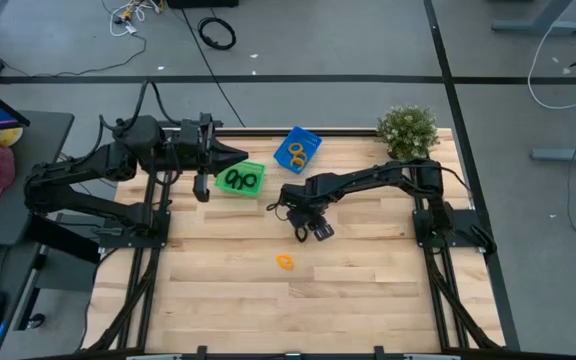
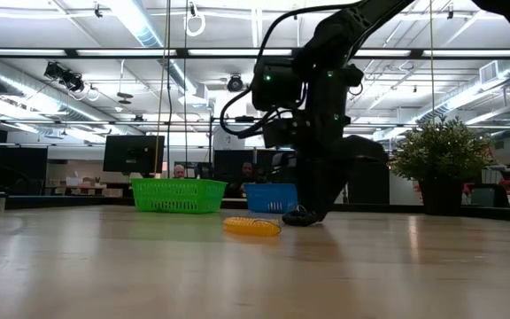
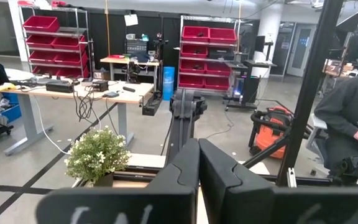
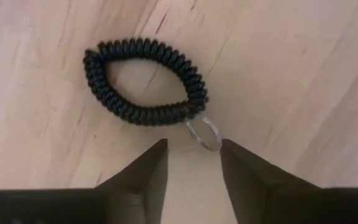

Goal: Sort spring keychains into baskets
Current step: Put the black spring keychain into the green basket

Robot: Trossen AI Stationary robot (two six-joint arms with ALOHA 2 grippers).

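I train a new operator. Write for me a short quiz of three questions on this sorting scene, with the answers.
1. True or false: the green basket holds orange keychains.
2. Which loose keychain lies nearest the right gripper? A: the black keychain. B: the orange keychain.
3. Fill in: the left gripper hangs beside the ___ basket.

Key
1. False; it holds black ones.
2. A; the fingers stand apart just short of its metal ring.
3. green

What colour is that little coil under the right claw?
Black coil, with a clear ring; the right wrist view shows it best.
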